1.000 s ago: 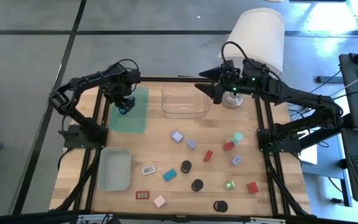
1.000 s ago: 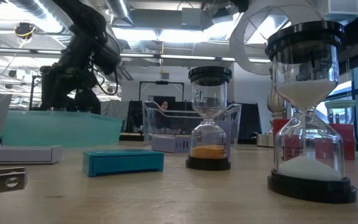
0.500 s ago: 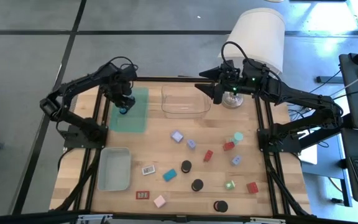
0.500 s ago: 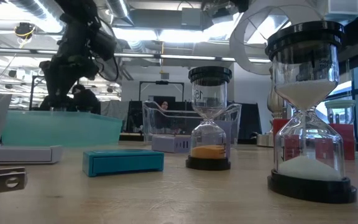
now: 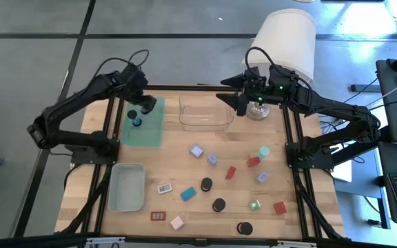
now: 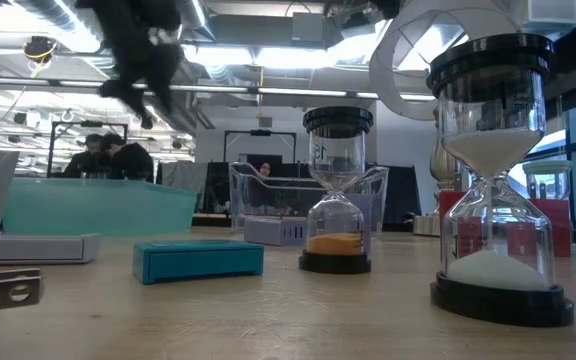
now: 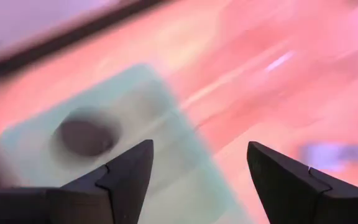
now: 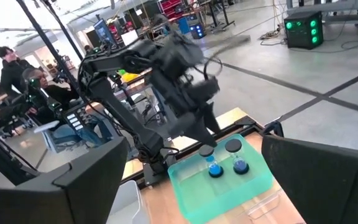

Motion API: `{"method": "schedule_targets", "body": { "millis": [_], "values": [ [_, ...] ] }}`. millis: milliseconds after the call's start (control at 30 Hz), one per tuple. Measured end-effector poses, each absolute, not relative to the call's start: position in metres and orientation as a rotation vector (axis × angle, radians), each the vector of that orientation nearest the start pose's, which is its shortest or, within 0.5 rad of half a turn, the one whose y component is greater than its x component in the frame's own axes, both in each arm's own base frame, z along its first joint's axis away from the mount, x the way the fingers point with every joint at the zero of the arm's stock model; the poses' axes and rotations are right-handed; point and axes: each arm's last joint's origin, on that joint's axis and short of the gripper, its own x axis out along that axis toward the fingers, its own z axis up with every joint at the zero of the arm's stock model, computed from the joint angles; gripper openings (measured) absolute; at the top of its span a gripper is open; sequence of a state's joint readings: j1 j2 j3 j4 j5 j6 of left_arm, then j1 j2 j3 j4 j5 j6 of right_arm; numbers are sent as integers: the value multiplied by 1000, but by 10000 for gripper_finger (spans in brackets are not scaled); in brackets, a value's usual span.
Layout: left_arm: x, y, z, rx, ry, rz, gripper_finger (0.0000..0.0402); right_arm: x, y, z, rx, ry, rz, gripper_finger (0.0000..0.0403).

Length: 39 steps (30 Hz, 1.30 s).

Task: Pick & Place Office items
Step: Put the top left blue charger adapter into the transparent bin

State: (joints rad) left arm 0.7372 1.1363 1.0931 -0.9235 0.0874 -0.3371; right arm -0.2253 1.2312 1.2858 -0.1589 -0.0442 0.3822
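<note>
Two small hourglasses with black caps and blue sand (image 8: 213, 165) (image 8: 237, 162) stand upright in the teal tray (image 5: 143, 127) at the far left. My left gripper (image 5: 147, 105) hangs open and empty above that tray, slanting down, with one dark cap (image 7: 82, 134) below its fingers. More office items lie loose on the wooden table: lilac blocks (image 5: 196, 151), red blocks (image 5: 231, 171), a teal block (image 5: 188, 193), black-capped hourglasses (image 5: 218, 204) and flat labelled rectangles (image 5: 164, 187). My right gripper (image 5: 227, 96) hovers open and level over the far edge of the clear tray (image 5: 204, 111).
A grey tray (image 5: 127, 186) sits near the left edge. A white-shaded lamp (image 5: 286, 41) stands at the far right, behind my right arm. In the low view an orange-sand hourglass (image 6: 337, 190) and a white-sand hourglass (image 6: 498, 180) stand close to the camera. People sit in the room behind.
My left gripper has risen away from the teal tray and tipped from pointing nearly straight down to slanting, its fingers staying apart. The blue-sand hourglasses have stayed standing in the tray. My right arm has kept still.
</note>
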Motion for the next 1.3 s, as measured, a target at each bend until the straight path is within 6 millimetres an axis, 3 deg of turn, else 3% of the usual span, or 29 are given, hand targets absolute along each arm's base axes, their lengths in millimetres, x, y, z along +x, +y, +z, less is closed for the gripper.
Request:
{"method": "schedule_targets", "body": {
  "millis": [300,567,700,1000,1300],
  "values": [
    [210,100,355,-285,410,411,258,263,-59,415,309,78,-193,375],
    [228,70,369,64,304,216,258,269,-48,413,184,93,-182,374],
    [229,65,369,73,303,191,258,271,-32,421,127,54,-234,365],
    [240,66,360,26,337,143,258,255,6,473,45,-81,-414,351],
    [280,66,319,48,471,-114,258,243,36,478,32,-35,-562,351]
  ]
}}
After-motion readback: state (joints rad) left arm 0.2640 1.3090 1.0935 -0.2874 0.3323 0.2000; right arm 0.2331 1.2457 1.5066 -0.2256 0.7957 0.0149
